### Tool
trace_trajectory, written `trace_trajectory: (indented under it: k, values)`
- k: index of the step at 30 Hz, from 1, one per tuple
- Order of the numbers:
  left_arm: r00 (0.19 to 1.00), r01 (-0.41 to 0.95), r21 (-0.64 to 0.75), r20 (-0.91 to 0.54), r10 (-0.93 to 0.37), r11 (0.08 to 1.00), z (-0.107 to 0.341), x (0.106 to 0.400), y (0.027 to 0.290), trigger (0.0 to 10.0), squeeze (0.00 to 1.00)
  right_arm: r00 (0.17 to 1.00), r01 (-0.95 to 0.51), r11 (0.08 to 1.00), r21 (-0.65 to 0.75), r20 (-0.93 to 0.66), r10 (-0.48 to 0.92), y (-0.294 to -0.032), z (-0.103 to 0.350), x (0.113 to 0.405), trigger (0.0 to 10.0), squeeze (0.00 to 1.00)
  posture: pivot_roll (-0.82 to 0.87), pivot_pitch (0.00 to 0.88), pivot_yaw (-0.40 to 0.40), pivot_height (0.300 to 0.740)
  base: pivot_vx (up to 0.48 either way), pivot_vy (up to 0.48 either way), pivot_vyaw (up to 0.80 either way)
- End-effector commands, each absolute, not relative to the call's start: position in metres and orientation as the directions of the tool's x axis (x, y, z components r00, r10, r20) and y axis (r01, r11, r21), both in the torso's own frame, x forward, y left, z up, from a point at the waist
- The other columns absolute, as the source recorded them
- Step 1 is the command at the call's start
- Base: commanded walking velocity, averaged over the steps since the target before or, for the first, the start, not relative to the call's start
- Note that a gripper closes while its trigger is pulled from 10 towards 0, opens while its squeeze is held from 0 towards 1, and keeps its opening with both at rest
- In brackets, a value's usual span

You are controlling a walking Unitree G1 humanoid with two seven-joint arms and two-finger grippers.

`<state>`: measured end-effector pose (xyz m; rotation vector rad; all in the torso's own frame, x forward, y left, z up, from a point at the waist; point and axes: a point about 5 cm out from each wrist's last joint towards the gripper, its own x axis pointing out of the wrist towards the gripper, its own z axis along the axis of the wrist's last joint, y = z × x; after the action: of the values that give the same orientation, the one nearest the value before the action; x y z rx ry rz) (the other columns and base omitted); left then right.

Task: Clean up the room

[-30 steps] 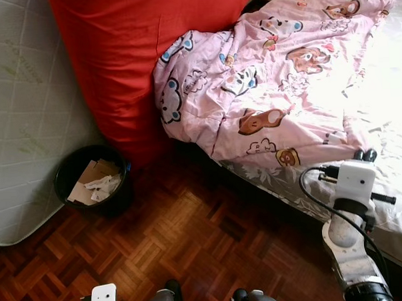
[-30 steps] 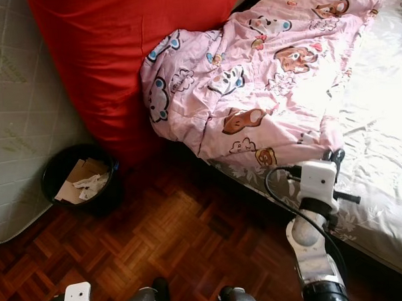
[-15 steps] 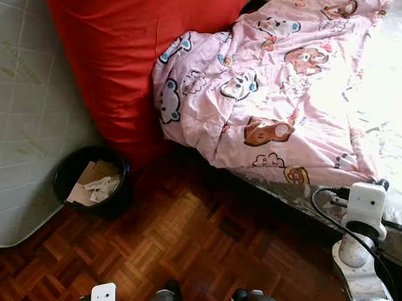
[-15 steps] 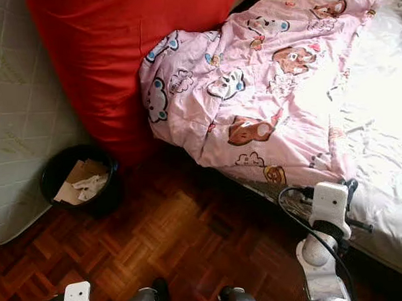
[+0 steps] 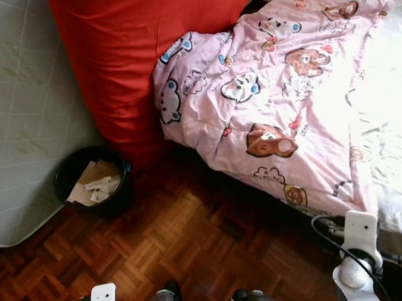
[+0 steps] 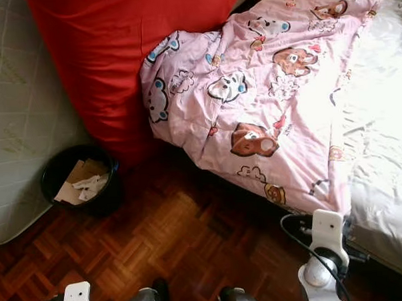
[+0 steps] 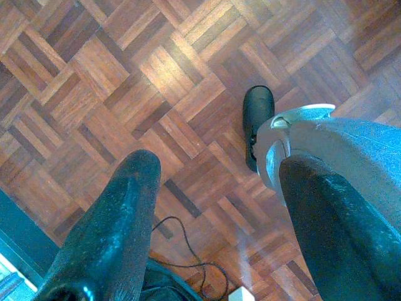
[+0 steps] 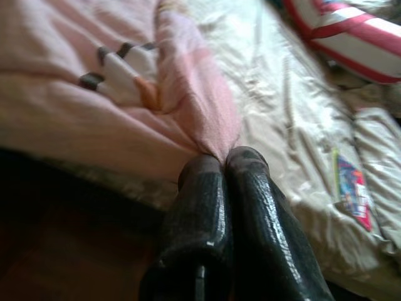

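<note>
A pink blanket (image 5: 265, 88) printed with cartoon animals lies across the bed, and its near edge reaches the bed's front side. My right gripper (image 8: 224, 160) is shut on the blanket's corner (image 8: 207, 119), with pink cloth pinched between the black fingertips. In the eye views the right wrist (image 5: 360, 235) sits low at the bed's near edge, just below that corner. My left gripper (image 7: 219, 163) hangs open over the parquet floor (image 7: 125, 75) with nothing between its fingers.
A large red cushion (image 5: 130, 53) leans against the bed's left end. Beside it a pale mattress (image 5: 18, 98) stands, with a black bin (image 5: 89, 182) of paper scraps at its foot. White sheet (image 5: 391, 82) covers the bed's right side. A striped pillow (image 8: 351, 37) lies farther back.
My right arm has drawn back toward me and lower, dragging the blanket's corner along. The blanket now lies flatter and reaches further along the bed's near edge.
</note>
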<state>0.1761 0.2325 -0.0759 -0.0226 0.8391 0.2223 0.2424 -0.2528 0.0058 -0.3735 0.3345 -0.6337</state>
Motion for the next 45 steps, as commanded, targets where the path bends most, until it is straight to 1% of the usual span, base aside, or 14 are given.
trace_trajectory:
  k: [1, 7, 21, 22, 23, 24, 26, 34, 39, 40, 41, 42, 44, 45]
  values:
    - [0.598, -0.196, 0.087, -0.779, 0.19, 0.977, -0.083, 0.16, 0.235, 10.0, 0.0, 0.74, 0.461, 0.759, -0.459, -0.272, -0.615, -0.252, -0.013, 0.228, 10.0, 0.0, 0.03, 0.268, -0.026, 0.74, 0.0, 0.0, 0.0]
    - [0.598, -0.195, 0.089, -0.778, 0.191, 0.977, -0.083, 0.159, 0.235, 10.0, 0.0, 0.722, 0.405, 0.79, -0.461, -0.368, -0.585, -0.248, -0.029, 0.218, 10.0, 0.0, 0.03, 0.269, -0.025, 0.74, 0.0, 0.0, 0.0]
    - [0.613, -0.186, 0.089, -0.768, 0.186, 0.979, -0.082, 0.163, 0.233, 10.0, 0.0, 0.712, 0.405, 0.786, -0.468, -0.378, -0.592, -0.252, -0.033, 0.215, 10.0, 0.0, 0.03, 0.27, -0.024, 0.74, 0.0, 0.0, 0.0]
    - [0.614, -0.185, 0.089, -0.767, 0.186, 0.979, -0.082, 0.163, 0.233, 10.0, 0.0, 0.712, 0.407, 0.785, -0.466, -0.377, -0.593, -0.253, -0.033, 0.216, 10.0, 0.54, 0.03, 0.27, -0.024, 0.74, 0.0, 0.0, 0.0]
    - [0.614, -0.185, 0.089, -0.767, 0.186, 0.979, -0.082, 0.163, 0.233, 10.0, 0.0, 0.712, 0.408, 0.785, -0.465, -0.376, -0.593, -0.253, -0.032, 0.216, 10.0, 0.54, 0.03, 0.27, -0.024, 0.74, 0.0, 0.0, 0.0]
    - [0.615, -0.184, 0.089, -0.766, 0.185, 0.979, -0.082, 0.163, 0.233, 10.0, 0.0, 0.712, 0.409, 0.785, -0.465, -0.375, -0.593, -0.253, -0.032, 0.216, 10.0, 0.93, 0.03, 0.27, -0.024, 0.74, 0.0, 0.0, 0.0]
    - [0.617, -0.184, 0.088, -0.765, 0.185, 0.979, -0.082, 0.164, 0.233, 10.0, 0.0, 0.712, 0.411, 0.784, -0.465, -0.374, -0.594, -0.253, -0.032, 0.217, 10.0, 1.0, 0.03, 0.27, -0.025, 0.74, 0.0, 0.0, 0.0]
    - [0.617, -0.185, 0.088, -0.765, 0.185, 0.979, -0.082, 0.164, 0.232, 10.0, 0.0, 0.711, 0.415, 0.786, -0.459, -0.375, -0.594, -0.253, -0.033, 0.217, 10.0, 1.0, 0.03, 0.271, -0.025, 0.74, 0.0, 0.0, 0.0]
    - [0.615, -0.184, 0.088, -0.766, 0.185, 0.979, -0.082, 0.164, 0.232, 10.0, 0.0, 0.719, 0.397, 0.844, -0.361, -0.449, -0.531, -0.245, -0.04, 0.215, 10.0, 0.99, 0.02, 0.27, -0.024, 0.74, 0.0, 0.0, 0.0]
    - [0.615, -0.184, 0.088, -0.767, 0.185, 0.979, -0.082, 0.164, 0.232, 10.0, 0.0, 0.734, 0.34, 0.888, -0.309, -0.504, -0.456, -0.235, -0.045, 0.215, 10.0, 0.09, 0.02, 0.27, -0.024, 0.74, 0.0, 0.0, 0.0]
    - [0.614, -0.184, 0.088, -0.767, 0.185, 0.979, -0.082, 0.164, 0.232, 10.0, 0.0, 0.739, 0.308, 0.909, -0.279, -0.532, -0.414, -0.23, -0.048, 0.215, 10.0, 0.09, 0.02, 0.27, -0.024, 0.74, 0.0, 0.0, 0.0]
    - [0.614, -0.183, 0.089, -0.767, 0.185, 0.979, -0.082, 0.164, 0.232, 10.0, 0.0, 0.74, 0.281, 0.93, -0.236, -0.564, -0.367, -0.224, -0.052, 0.214, 10.0, 0.0, 0.02, 0.27, -0.022, 0.74, 0.0, 0.0, 0.0]
    - [0.615, -0.181, 0.09, -0.767, 0.184, 0.979, -0.081, 0.164, 0.233, 10.0, 0.0, 0.72, 0.236, 0.966, -0.101, -0.65, -0.244, -0.21, -0.062, 0.208, 10.0, 0.0, 0.01, 0.265, -0.023, 0.74, 0.0, 0.0, 0.0]
    - [0.615, -0.181, 0.09, -0.767, 0.184, 0.979, -0.081, 0.164, 0.233, 10.0, 0.0, 0.72, 0.236, 0.966, -0.101, -0.65, -0.244, -0.21, -0.062, 0.208, 10.0, 0.0, 0.01, 0.265, -0.023, 0.74, 0.0, 0.0, 0.0]
